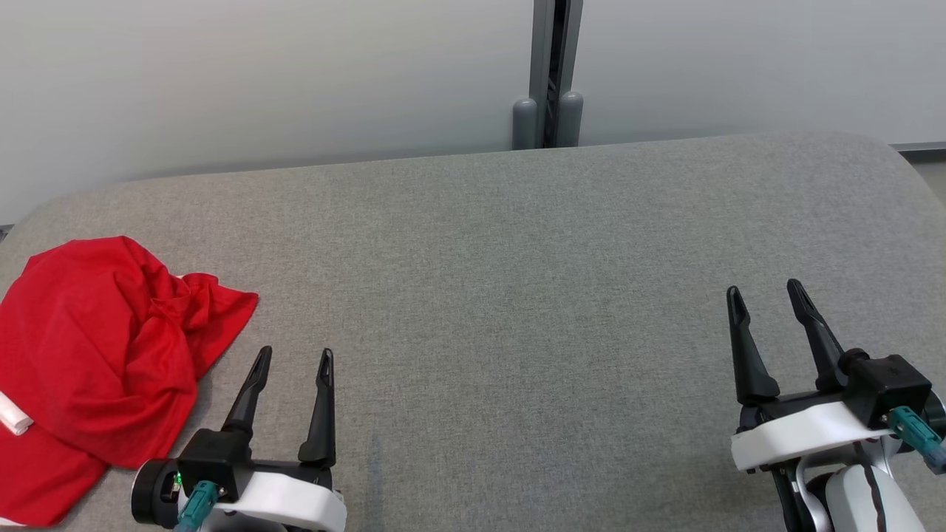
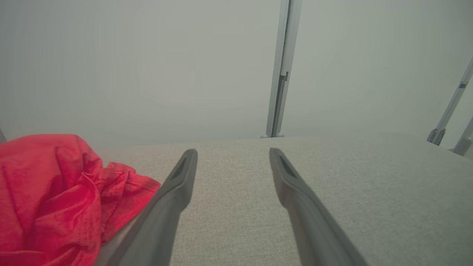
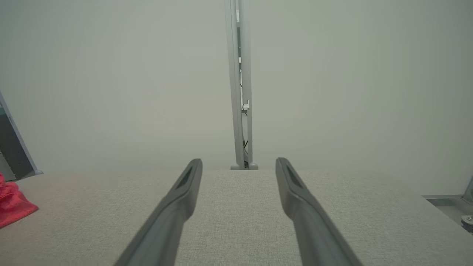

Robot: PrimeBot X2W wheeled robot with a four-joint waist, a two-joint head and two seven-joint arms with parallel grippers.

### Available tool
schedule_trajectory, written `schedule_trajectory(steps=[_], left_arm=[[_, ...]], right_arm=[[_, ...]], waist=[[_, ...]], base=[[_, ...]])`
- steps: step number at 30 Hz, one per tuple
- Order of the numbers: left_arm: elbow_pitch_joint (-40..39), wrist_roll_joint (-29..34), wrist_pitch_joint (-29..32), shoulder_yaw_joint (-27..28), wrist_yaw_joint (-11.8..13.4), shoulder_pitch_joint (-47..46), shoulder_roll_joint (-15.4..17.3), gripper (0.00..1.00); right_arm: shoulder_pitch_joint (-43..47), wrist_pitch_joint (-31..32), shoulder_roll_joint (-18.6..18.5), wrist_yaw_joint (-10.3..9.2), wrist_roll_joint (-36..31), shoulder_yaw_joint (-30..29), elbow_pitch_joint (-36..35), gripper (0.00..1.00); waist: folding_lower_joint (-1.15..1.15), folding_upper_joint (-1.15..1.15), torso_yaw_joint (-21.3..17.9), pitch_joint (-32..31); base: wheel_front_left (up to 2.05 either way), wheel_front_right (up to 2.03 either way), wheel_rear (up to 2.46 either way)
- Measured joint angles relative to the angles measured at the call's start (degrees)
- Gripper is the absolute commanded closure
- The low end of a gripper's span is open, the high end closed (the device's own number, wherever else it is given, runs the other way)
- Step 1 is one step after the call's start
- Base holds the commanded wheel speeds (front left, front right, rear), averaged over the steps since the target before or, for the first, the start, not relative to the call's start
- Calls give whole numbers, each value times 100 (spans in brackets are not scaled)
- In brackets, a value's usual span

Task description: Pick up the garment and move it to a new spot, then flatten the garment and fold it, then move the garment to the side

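**Starting state.** The red garment point(image 1: 96, 355) is shown crumpled in a heap at the far left of the grey padded surface point(image 1: 517, 281), just beside the left gripper point(image 1: 295, 353). The left gripper and the right gripper point(image 1: 764, 288) are seen with fingers spread and nothing between them; the right one is placed well apart from the garment. No step is judged done: pick-up, moving, flattening, folding and setting aside are all left. The garment's left and lower edges are cut off by the frame, its kind cannot be made out, and a white tag point(image 1: 13, 415) is only partly seen.
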Motion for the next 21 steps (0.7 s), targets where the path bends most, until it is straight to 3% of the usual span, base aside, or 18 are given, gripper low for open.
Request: schedule_trajectory(steps=[13,21], left_arm=[[70,-2,0,-56,-35,-3,-1,0],[143,20,0,-89,-68,-21,-2,0]], right_arm=[[-1,-5,-1,0,111,26,100,0],[7,-5,-2,1,171,31,70,0]], waist=[[0,0,18,-32],[0,0,268,-5]], base=[[0,0,0],[0,0,0]])
